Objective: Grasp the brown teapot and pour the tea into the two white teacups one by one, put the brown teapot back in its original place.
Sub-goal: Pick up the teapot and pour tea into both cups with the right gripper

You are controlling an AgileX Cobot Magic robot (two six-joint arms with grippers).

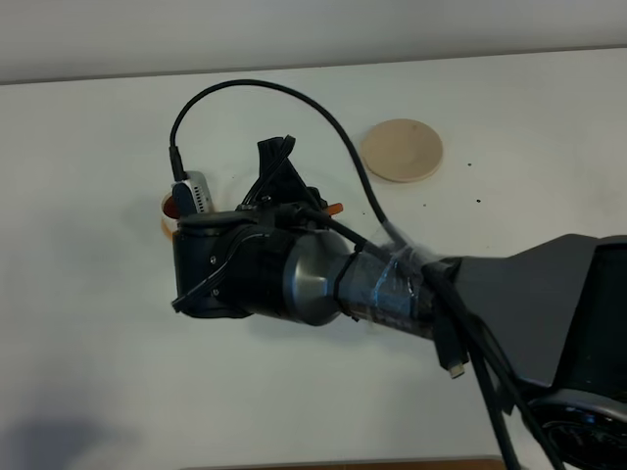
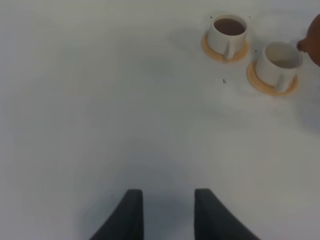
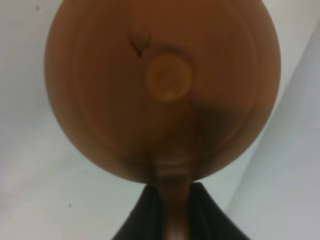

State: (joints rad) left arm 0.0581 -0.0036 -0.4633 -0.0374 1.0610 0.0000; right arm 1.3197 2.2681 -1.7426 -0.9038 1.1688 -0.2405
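The brown teapot (image 3: pixel 165 85) fills the right wrist view, seen from over its lid knob. My right gripper (image 3: pixel 172 195) is shut on its loop handle. In the left wrist view its spout (image 2: pixel 311 46) hangs just beside the two white teacups: one (image 2: pixel 229 31) holds dark tea, the other (image 2: pixel 279 62) looks pale inside. Each stands on an orange saucer (image 2: pixel 267 86). From the exterior high view, the right arm (image 1: pixel 294 274) reaches across and hides most of teapot and cups; only part of the tea-filled cup on its saucer and an orange tip of the teapot show. The beige coaster (image 1: pixel 402 150) lies bare. My left gripper (image 2: pixel 167 215) is open over bare table.
The white table (image 1: pixel 88 323) spreads around the arm. A black cable (image 1: pixel 323 122) loops above the right wrist. The table's front edge (image 1: pixel 333 463) shows at the bottom of the exterior high view.
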